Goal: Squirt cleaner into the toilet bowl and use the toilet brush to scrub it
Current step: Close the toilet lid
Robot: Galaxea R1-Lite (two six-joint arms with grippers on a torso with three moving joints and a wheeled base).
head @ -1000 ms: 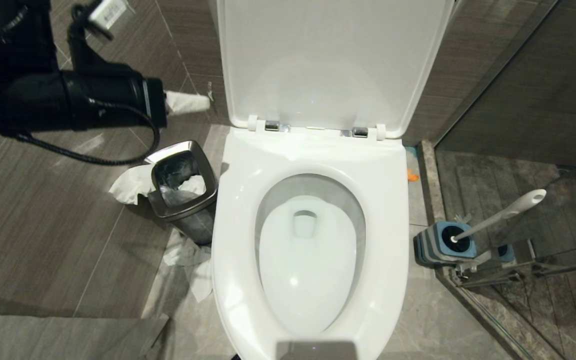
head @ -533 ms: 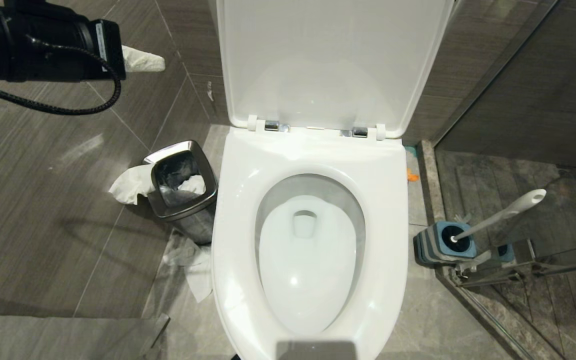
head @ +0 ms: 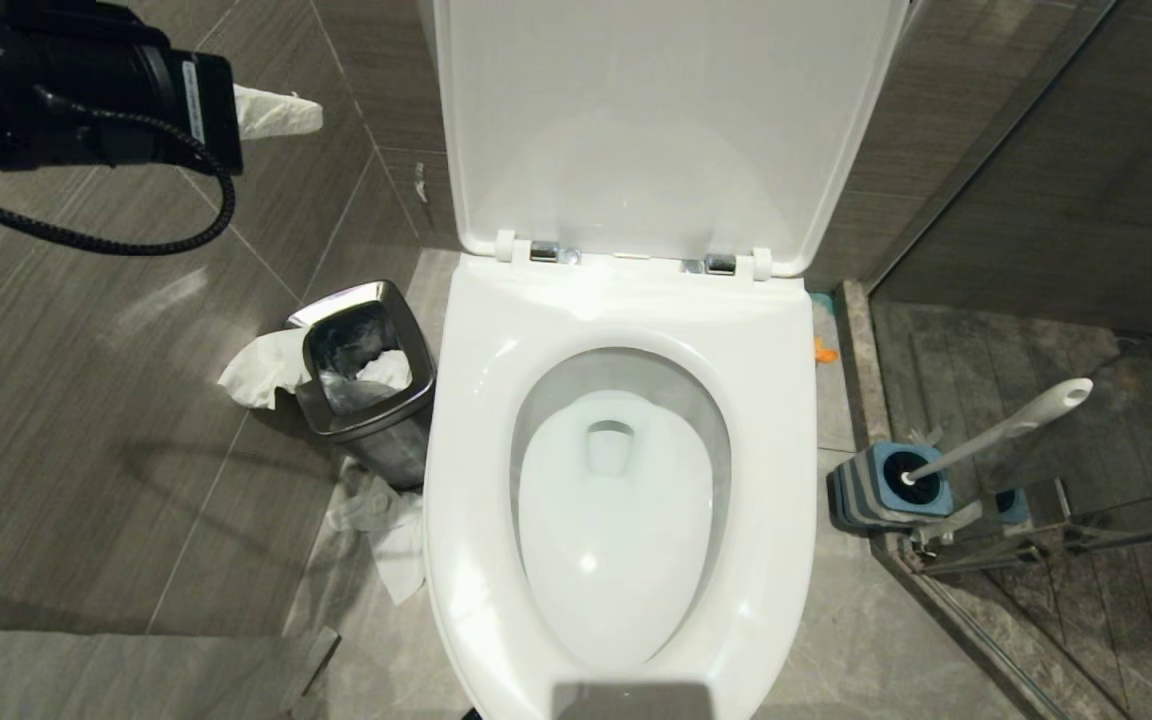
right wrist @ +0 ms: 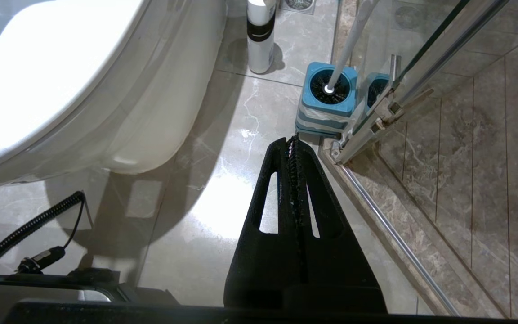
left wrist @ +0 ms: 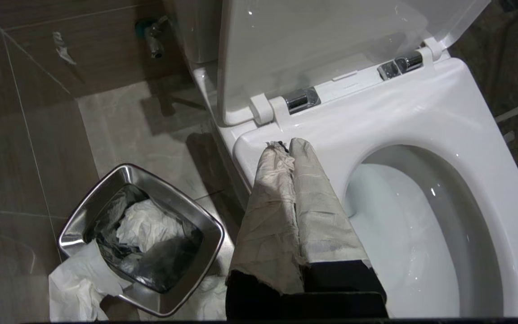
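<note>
At the far left of the head view the left claw [head: 276, 112] is held high in front of the grey, wood-grained wall tiles [head: 86, 420]; its two paper-wrapped fingers [left wrist: 286, 198] are pressed together with nothing between them. Below it a small square steel bin [head: 366, 385] with a polished rim is seen, stuffed with crumpled white tissue [head: 256, 370], more of which lies on the floor around it. In the middle the toilet bowl [head: 616, 520] is shown as a glossy white ceramic oval, water pooled in it, the smooth seat [head: 626, 320] down and the lid [head: 666, 130] raised. To its right the toilet brush [head: 1011, 425], a slim white handle with a rounded tip, is stood tilted in its squarish blue-and-grey holder [head: 881, 490] beside the glass shower door's metal frame [right wrist: 376, 121]. The right claw [right wrist: 292, 144], black with serrated inner faces, is closed and empty just above the marbled floor near the holder. A white cylindrical bottle [right wrist: 260, 36] with a black band is stood beyond it; the cleaner cannot be made out.
</note>
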